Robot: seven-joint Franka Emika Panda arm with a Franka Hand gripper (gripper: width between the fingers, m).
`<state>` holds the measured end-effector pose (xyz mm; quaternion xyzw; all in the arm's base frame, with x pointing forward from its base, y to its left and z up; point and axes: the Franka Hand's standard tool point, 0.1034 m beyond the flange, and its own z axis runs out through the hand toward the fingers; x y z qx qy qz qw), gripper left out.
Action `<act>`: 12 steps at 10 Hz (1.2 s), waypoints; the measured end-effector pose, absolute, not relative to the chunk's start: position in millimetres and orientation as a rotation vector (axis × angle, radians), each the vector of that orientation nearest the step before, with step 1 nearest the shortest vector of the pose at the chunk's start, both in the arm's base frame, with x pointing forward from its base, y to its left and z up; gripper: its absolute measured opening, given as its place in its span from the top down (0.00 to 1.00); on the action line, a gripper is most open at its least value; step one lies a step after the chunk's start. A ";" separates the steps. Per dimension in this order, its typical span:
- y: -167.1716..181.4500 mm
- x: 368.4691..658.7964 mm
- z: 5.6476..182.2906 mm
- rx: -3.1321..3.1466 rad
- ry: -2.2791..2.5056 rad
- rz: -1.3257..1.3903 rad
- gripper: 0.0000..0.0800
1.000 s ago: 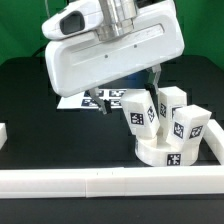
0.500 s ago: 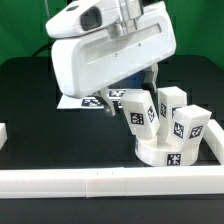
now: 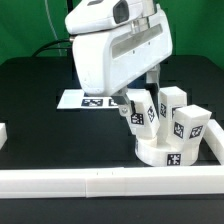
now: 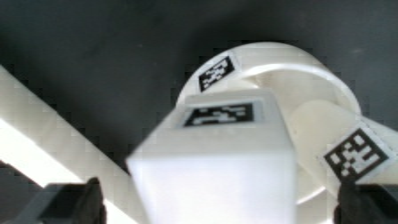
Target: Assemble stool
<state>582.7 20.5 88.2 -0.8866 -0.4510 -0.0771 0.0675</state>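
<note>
The marker board [image 3: 92, 100] lies flat on the black bench [image 3: 40, 130]. Just right of it the hand [image 4: 222, 210] hangs spread wide, apparently astride one stool leg [image 3: 138, 112]. Three such legs stand on the round seat [image 3: 170, 153], farther right.

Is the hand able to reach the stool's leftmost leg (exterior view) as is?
Probably yes. The open hand hangs right over that leg, with nothing between them; the wrist view shows it centred below. The neighbouring legs stand close, though.

White stool seat [image 3: 165, 153] upturned, three legs [image 3: 188, 124] apparently socketed
</note>
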 end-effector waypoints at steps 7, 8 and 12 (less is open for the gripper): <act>24.2 582.1 87.1 -2.703 -1.279 -0.224 0.58; 24.1 582.1 87.2 -2.714 -1.252 -0.222 0.58; 25.0 582.4 86.8 -2.856 -0.865 -0.225 0.58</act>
